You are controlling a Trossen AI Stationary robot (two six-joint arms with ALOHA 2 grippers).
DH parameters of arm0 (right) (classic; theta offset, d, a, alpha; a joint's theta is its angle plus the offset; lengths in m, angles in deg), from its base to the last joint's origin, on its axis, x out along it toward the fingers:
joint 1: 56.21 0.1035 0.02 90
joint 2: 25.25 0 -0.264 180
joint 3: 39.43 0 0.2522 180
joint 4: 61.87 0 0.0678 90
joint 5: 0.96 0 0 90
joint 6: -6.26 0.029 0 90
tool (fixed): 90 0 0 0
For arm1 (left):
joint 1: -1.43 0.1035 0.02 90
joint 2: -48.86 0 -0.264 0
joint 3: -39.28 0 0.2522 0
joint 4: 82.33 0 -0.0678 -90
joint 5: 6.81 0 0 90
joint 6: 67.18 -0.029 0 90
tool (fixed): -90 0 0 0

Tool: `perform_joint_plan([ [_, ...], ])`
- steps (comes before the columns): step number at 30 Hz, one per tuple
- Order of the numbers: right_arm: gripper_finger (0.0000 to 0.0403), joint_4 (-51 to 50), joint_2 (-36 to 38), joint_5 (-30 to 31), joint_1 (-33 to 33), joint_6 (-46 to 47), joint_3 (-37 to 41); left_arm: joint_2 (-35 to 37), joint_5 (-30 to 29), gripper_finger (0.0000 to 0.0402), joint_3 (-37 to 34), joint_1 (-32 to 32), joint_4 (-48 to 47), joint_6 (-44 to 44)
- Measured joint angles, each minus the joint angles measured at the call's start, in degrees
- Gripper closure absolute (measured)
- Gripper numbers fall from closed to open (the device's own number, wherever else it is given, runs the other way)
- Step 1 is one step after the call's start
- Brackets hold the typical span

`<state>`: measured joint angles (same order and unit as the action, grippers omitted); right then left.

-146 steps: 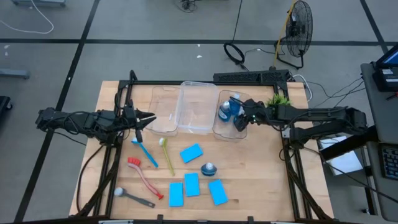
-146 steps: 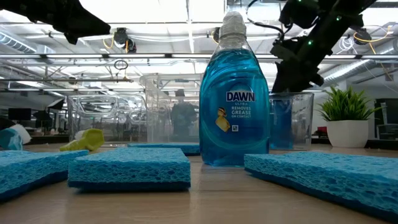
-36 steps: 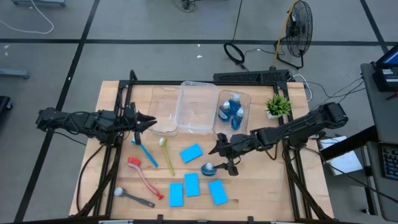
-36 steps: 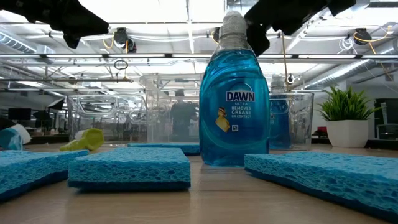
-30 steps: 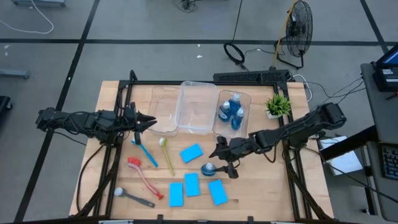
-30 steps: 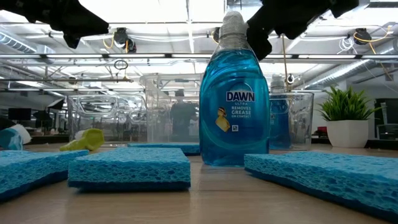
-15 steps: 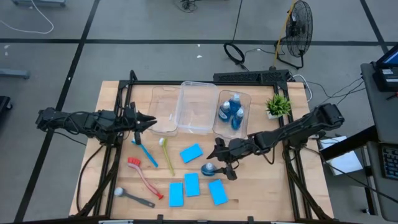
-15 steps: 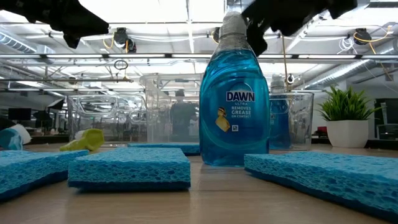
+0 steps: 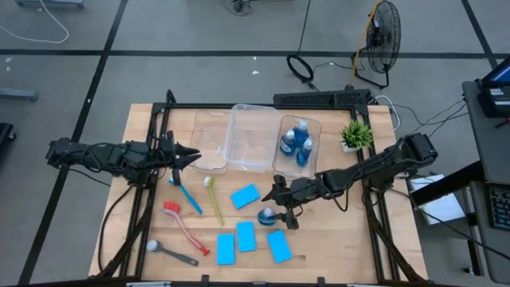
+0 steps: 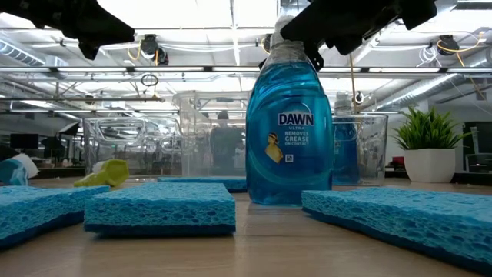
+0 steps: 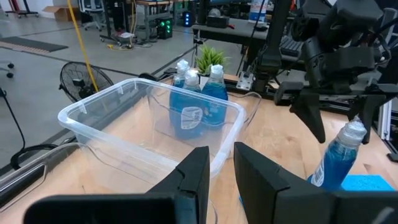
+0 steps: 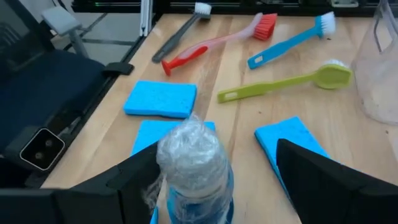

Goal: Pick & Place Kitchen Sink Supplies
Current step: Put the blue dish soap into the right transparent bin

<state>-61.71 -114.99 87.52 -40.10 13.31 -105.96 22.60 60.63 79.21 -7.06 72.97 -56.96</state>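
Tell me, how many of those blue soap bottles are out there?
4. Three stand together in the clear bin at the table's back: and. One bottle stands on the table among the sponges, between the open fingers of the right tool.

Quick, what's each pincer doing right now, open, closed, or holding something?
Left pincer: fingers a narrow gap apart, holding nothing, waiting near the clear bins.
Right pincer: open, fingers either side of the dish soap bottle cap, not gripping yet.
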Motion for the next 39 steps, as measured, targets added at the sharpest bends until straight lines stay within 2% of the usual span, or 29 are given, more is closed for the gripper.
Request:
perform_joint_plan([
  [6, 0.0141, 0.9, -2.4, -0.4, 0.0, 1.5, 0.0, 0.0, 0.0, 0.0325, 0.0, 0.0, 0.0, 0.0],
  [10, 0.0169, 1.9, -3.5, -2.8, 0.1, 2.5, 0.0, 0.0, 0.0, 0.0325, 0.0, 0.0, 0.0, 0.0],
  [20, 0.0264, 2.1, -3.5, -2.7, 0.0, 4.5, 0.0, 0.0, 0.0, 0.0325, 0.0, 0.0, 0.0, 0.3],
  [25, 0.0265, 1.3, -2.3, -1.5, 0.0, 5.6, 0.1, 0.0, 0.0, 0.0325, 0.0, 0.0, 0.0, 0.3],
  [32, 0.0265, 1.2, 6.1, -1.3, -1.8, 7.3, 0.1, 0.0, 0.0, 0.0325, 0.0, 0.0, 0.0, 0.2],
  [39, 0.0265, -6.2, 21.1, 0.5, -4.4, 8.6, 0.1, 0.0, 0.0, 0.0325, 0.0, 0.0, 0.0, 0.2],
])
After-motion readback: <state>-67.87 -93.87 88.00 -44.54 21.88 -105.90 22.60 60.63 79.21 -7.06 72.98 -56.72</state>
